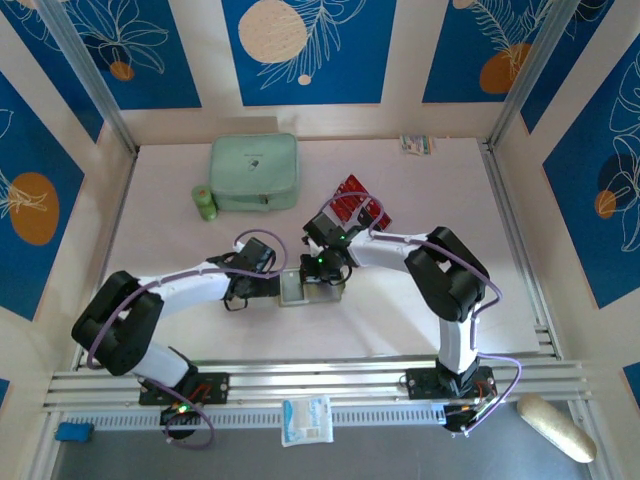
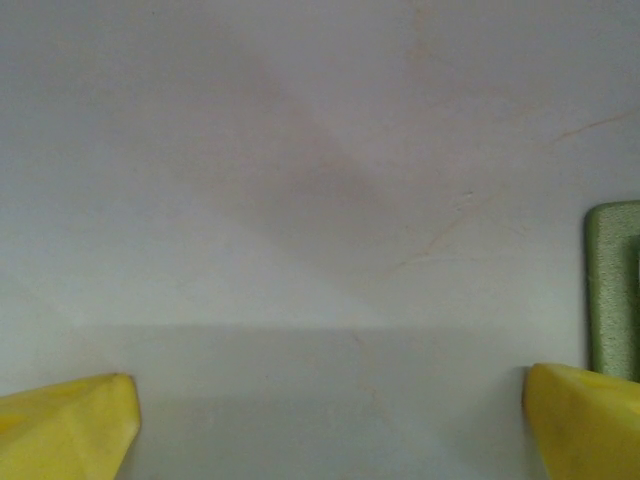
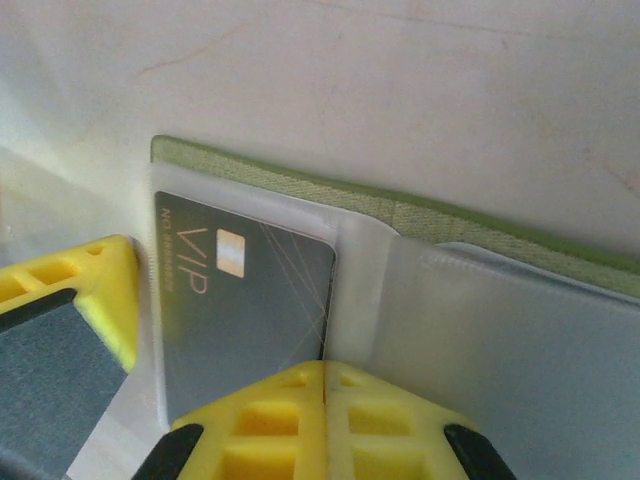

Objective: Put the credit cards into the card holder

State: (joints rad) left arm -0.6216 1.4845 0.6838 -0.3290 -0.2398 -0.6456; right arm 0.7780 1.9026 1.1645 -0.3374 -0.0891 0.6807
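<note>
Seating the black VIP card (image 3: 245, 300) in the card holder (image 3: 420, 215) looks like the step in hand. The card lies flat and appears to sit under the clear pocket film (image 3: 355, 265) on one half of the opened holder, with its near end at the right gripper (image 3: 325, 378).

To do it well:
- Push flat along the pocket, low and slow.
- Stay square to the card's end so it doesn't skew and jam at the pocket seam.
- Don't bear down hard enough to drag the whole holder across the table (image 2: 300, 150).

On the right gripper the jaws are fully together, tips at the card's near corner (touching or just over it, can't tell; I'd call it a nudge, not a pinch). On the left gripper (image 2: 330, 415) the jaws are wide apart with nothing between them. It sits low over the table with the holder's green edge just beside one finger, probably placed to brace the holder.

The red credit cards (image 1: 352, 197) lie on the table beyond the holder, not yet in.
</note>
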